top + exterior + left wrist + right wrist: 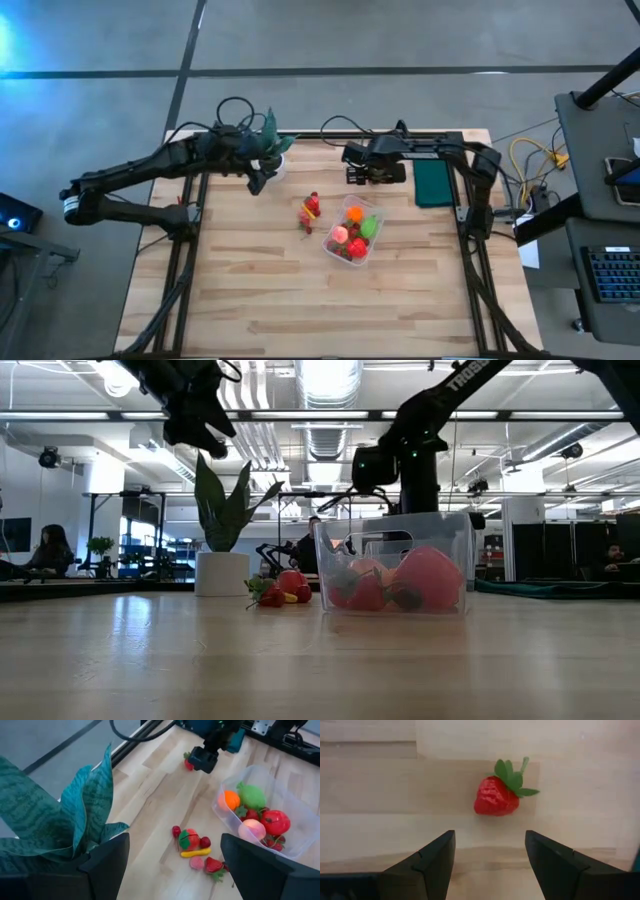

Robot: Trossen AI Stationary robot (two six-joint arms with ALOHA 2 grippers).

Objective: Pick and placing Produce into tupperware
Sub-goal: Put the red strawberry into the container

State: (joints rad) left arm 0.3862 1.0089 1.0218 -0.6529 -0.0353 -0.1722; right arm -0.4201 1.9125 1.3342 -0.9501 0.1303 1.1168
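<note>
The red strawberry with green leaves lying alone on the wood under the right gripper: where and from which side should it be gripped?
Grip the red strawberry across its plump red body, not the leafy cap, coming straight down from above. It lies on its side on the wooden table, nothing touching it, and the open right gripper hovers just short of it.

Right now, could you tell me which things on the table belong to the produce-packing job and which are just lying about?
Job: clear tub, holding several pieces; loose produce cluster; strawberry under the open right hand.
Lying about: potted plant; dark green cloth.
</note>
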